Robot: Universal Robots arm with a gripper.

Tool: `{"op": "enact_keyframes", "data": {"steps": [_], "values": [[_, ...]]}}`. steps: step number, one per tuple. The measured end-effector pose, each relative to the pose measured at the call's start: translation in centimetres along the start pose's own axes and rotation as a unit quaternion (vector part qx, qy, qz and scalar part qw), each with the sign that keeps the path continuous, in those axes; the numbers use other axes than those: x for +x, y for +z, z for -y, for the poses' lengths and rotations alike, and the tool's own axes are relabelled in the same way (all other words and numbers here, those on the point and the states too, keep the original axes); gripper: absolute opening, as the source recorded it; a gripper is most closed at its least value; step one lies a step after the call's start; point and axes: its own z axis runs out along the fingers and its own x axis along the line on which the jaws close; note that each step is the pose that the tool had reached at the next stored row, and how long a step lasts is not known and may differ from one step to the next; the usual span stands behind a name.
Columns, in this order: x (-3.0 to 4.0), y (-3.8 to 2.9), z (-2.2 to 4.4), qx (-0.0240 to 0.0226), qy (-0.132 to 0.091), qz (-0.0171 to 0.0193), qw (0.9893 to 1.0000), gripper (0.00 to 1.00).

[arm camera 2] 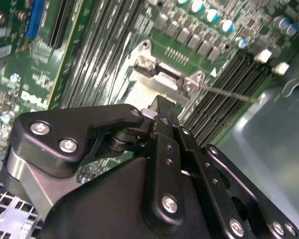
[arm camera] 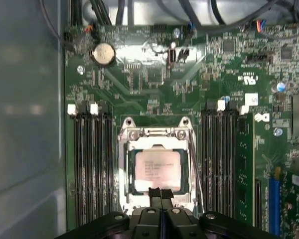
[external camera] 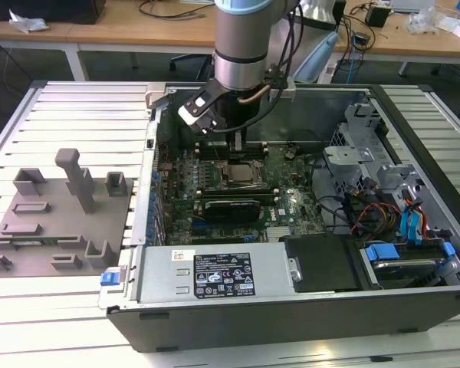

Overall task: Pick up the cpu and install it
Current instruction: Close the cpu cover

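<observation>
The cpu [arm camera: 157, 171] is a thin, flat square chip with a pale silvery metal top, faint dark print on it and a darker rim around it. It lies flat and face up, set squarely inside the metal socket frame [arm camera: 123, 169] on the green motherboard [arm camera: 139, 79], between two banks of dark memory slots [arm camera: 92, 164]. In the exterior view it is a pale square near the middle of the board.

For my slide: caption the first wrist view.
End effector, shut, over the cpu lying in the motherboard socket.
</observation>
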Motion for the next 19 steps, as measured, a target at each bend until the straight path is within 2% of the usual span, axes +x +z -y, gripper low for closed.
{"op": "enact_keyframes", "data": {"steps": [5, 9, 19], "values": [[0.00, 1.02, 0.29, 0.0000, 0.000, 0.0000, 1.0000, 0.11], [0.00, 1.93, 0.93, 0.0000, 0.000, 0.0000, 1.0000, 0.11], [-0.01, 2.51, 1.48, 0.0001, 0.000, 0.0001, 1.0000, 0.11]]}}
